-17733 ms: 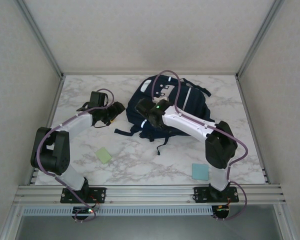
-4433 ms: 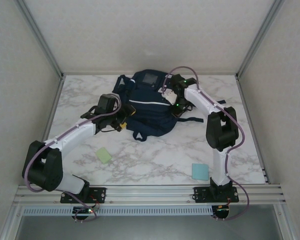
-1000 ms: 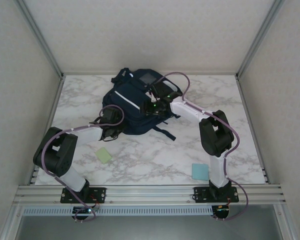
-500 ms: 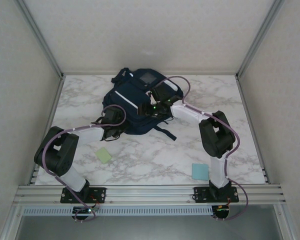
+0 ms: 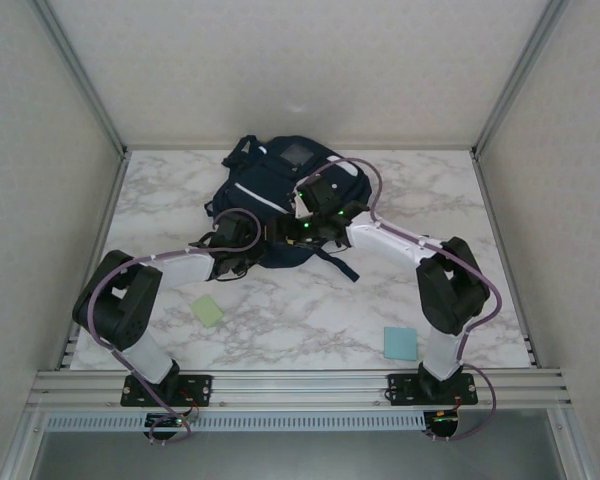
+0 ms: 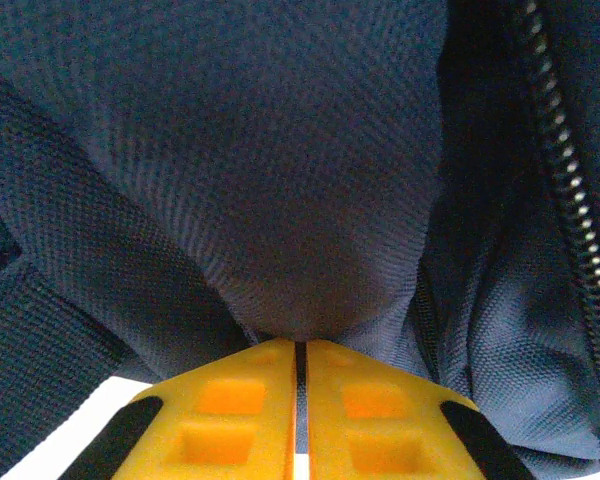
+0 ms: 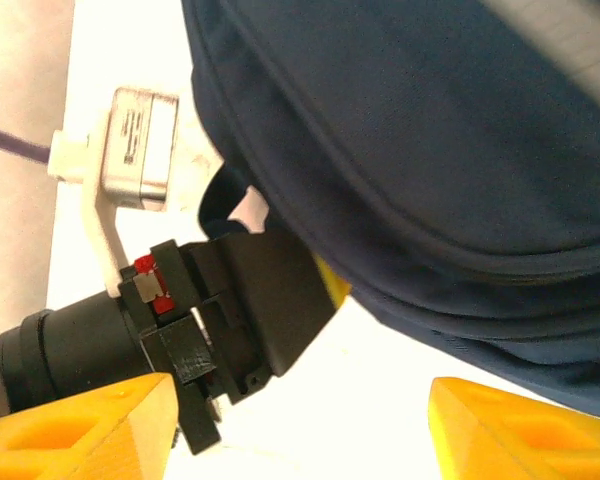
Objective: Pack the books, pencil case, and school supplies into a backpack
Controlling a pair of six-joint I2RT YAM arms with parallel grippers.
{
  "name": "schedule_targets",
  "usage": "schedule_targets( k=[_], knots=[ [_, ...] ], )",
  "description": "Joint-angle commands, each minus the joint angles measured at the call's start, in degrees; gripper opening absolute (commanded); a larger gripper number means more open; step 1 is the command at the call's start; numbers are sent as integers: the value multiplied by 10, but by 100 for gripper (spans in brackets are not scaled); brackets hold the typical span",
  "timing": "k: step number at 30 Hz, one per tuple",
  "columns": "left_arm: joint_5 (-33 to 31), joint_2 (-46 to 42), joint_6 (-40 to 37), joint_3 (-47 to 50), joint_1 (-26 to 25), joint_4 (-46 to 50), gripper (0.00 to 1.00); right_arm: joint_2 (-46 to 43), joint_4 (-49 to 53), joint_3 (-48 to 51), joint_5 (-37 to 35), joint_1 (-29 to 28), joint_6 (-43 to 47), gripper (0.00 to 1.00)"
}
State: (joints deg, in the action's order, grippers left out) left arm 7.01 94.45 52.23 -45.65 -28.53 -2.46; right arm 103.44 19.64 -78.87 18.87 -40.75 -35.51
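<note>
Light blue pad (image 5: pixel 401 343): lies flat on the marble table (image 5: pixel 310 310), closest to the arm bases, on the right side.
Pale green pad (image 5: pixel 208 310): flat on the table a little farther in, on the left, well apart from the blue one.
Pad count: two – one of each colour.
Left gripper (image 6: pixel 296 352): its yellow fingers are pressed together with a fold of the backpack (image 5: pixel 265 200) nipped in the seam between them, at the bag's near-left edge.
Right gripper (image 7: pixel 295 400): its fingers stand wide apart with nothing between them, only bare table below. It sits at the bag's near edge, just right of the left gripper.
Backpack, look: navy woven fabric, one white stripe slanting across the top, a grey patch at its far end, dark straps trailing off the far-left corner and the near-right side – a zip runs down its side in the left wrist view.
Backpack, place: lying flat on the far half of the table, left of centre, near the back wall.
Backpack, long axis: roughly near to far, with the grey-patch end toward the back wall.
Backpack count: one.
Arm count: two, both reaching to the bag's near edge.
</note>
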Motion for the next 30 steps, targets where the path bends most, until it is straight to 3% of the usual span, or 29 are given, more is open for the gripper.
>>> schedule_targets(
  k=[1,6,14,21,30],
  knots=[
    [12,-15,-10,-11,-10,12,11,-23,48,-7,-62,31,50,73],
    [14,-18,-8,-6,-10,10,11,-3,27,-13,-76,71,74,81],
    [24,-22,-6,-3,-12,1,11,90,-2,-74,-78,90,84,89],
    [25,-27,-7,-5,-14,2,12,125,-61,-81,-7,88,65,92],
    [31,-7,-4,-19,-19,-7,12,78,-111,-11,74,50,19,91]
  ],
)
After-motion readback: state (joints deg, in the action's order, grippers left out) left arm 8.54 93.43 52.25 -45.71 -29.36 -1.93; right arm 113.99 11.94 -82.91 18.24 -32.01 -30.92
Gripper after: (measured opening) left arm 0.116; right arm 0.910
